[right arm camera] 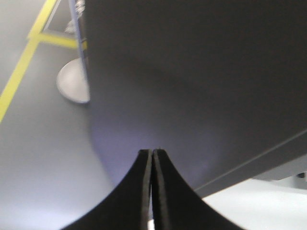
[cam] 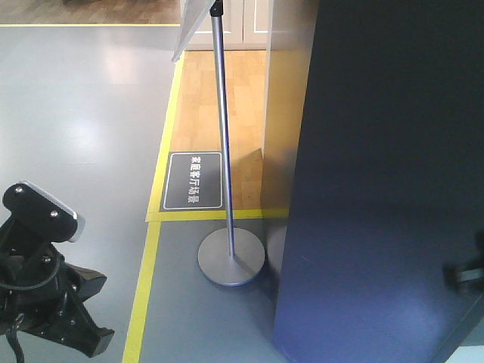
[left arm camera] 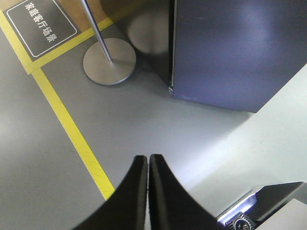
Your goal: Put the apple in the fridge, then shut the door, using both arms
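The fridge [cam: 378, 174] stands at the right of the front view, showing only its dark grey outside. No apple is in view. My left arm [cam: 45, 295] hangs low at the left, away from the fridge. In the left wrist view my left gripper [left arm camera: 147, 159] is shut and empty above the grey floor, with the fridge's lower corner [left arm camera: 225, 52] ahead of it. My right gripper [right arm camera: 152, 152] is shut and empty too, close to the dark grey door face [right arm camera: 192, 72]. A blurred dark bit of the right arm [cam: 467, 272] shows against that face.
A metal sign stand [cam: 231, 255] with a round base stands just left of the fridge. Yellow floor tape [cam: 144, 287] and a dark floor label [cam: 193, 180] lie beside it. A pale surface [left arm camera: 278, 143] fills the lower right of the left wrist view.
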{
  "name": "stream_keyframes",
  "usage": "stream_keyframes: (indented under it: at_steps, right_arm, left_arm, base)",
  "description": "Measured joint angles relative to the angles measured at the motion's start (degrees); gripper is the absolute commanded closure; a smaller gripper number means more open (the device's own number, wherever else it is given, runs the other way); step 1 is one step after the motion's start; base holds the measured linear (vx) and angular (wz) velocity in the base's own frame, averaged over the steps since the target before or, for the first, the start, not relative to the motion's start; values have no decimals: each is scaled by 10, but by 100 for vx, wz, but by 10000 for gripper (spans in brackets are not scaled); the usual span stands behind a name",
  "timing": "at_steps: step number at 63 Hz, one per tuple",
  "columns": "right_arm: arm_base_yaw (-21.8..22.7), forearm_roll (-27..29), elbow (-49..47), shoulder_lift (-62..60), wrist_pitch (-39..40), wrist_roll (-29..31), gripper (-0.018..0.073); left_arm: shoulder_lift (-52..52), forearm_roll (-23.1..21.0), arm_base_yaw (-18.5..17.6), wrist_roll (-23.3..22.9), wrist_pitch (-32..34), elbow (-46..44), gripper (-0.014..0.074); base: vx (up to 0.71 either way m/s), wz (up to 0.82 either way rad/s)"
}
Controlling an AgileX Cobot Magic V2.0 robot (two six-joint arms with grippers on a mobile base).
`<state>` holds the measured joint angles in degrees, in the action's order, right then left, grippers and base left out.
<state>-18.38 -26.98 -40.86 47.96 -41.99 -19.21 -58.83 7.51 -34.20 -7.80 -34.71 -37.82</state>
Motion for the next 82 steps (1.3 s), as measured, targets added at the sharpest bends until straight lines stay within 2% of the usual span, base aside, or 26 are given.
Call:
stream_keyframes:
  at_steps: [10, 27, 34, 39, 49, 82]
  right_arm:
    - [73, 31, -71, 49, 4, 48, 563]
    - [223, 186, -140, 109, 85, 184, 564]
    - [259, 232, -154, 127, 114, 218, 564]
    - [274, 257, -165, 141, 122, 230, 564]
    - [291, 255, -193, 182, 164, 236, 564]
    - [294, 250, -306, 363, 288, 236, 564]
  left_arm:
    - [0, 0, 0, 0, 0, 0, 603]
    - [0, 0, 0, 0, 0, 0, 603]
    - [0, 0, 0, 0, 0, 0, 603]
    - [0, 0, 0, 0, 0, 0, 603]
    - [0, 0, 0, 0, 0, 0, 603]
    - [0, 0, 0, 0, 0, 0, 603]
  base:
    - [0, 0]
    - [0, 0]
    - [0, 0]
    - [0, 0]
    - [0, 0]
    - [0, 0]
